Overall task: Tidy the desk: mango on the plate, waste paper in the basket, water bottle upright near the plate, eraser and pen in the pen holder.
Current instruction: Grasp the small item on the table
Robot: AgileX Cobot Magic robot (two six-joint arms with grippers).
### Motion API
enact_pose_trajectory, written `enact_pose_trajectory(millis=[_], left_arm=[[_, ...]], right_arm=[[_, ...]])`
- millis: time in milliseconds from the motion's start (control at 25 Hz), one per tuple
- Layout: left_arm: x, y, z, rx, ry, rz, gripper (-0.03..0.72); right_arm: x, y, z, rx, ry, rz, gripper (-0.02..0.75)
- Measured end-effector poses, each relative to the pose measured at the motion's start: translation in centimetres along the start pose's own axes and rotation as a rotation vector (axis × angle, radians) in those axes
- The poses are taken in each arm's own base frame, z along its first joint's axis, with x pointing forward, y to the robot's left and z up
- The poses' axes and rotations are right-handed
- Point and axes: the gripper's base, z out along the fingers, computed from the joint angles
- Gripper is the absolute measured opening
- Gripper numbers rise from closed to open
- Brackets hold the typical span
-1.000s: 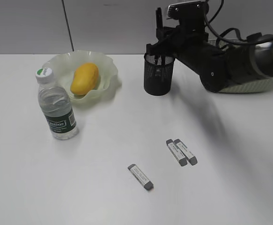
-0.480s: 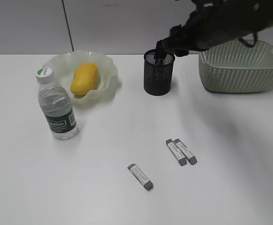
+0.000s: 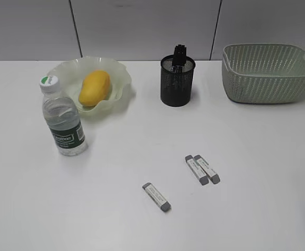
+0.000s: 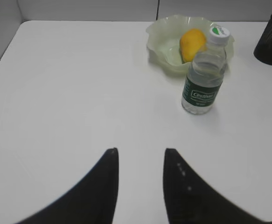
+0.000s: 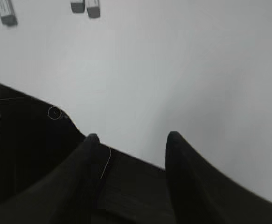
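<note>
White desk [image 3: 257, 157] — plate [image 3: 118, 73], water bottle [image 3: 63, 120], pen holder [image 3: 177, 86], basket [image 3: 267, 73], three erasers [image 3: 157, 197].

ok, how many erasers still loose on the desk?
3. Two lie side by side right of centre, one alone nearer the front edge. Any inside the pen holder would be hidden by its mesh.

- I count three erasers on my desk [image 3: 257, 172]: a touching pair [image 3: 203, 169] and a lone eraser [image 3: 157, 197] apart from them.
- One mango [image 3: 94, 88], lying in the one plate [image 3: 122, 73].
- One water bottle [image 3: 62, 117], upright.
- One pen holder [image 3: 177, 83], with a few dark pen tops [image 3: 180, 51] sticking out.
- One basket [image 3: 269, 73].
- My two grippers: left [image 4: 140, 156], right [image 5: 132, 140], both with fingers apart.
</note>
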Motion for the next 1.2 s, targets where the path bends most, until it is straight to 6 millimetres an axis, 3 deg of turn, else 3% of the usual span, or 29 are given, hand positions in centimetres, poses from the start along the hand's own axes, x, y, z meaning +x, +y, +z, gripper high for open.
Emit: enact_pose_trajectory(millis=[120,360,560,720,840,920,1080,1200], left_arm=[[-0.5,-0.7,1.1,0.059,0.078,0.073,0.256],[-3.5,-2.6,4.7,0.195,0.23,0.036,0.274],[-6.0,-3.9,7.9,0.268,0.332,0.009,0.269],[-7.3,-6.1,12.5,0.346,0.475,0.023,0.268],[-7.7,-10.2,15.1,0.443,0.543,0.103,0.268],[-7.1,-14.2,16.4,0.475,0.589,0.189,0.268],[-3.9,-21.7,19.3,0.397,0.694,0.267,0.301],[-2.4,-25.3,22.7,0.376,0.706,0.258,0.379]], right_arm=[[5.8,-0.1,-2.6,-0.002,-0.157,0.005,0.368],[12.8,-0.2,-4.0,0.002,-0.494,0.006,0.363],[15.4,-0.2,-5.1,-0.001,-0.702,0.006,0.363],[15.7,-0.2,-5.1,0.0,-0.72,0.006,0.363],[15.7,-0.2,-5.0,0.0,-0.717,0.006,0.363],[15.7,-0.2,-5.0,0.0,-0.717,0.006,0.363],[15.7,-0.2,-5.0,0.0,-0.717,0.006,0.363],[15.7,-0.2,-5.0,0.001,-0.718,0.006,0.363]])
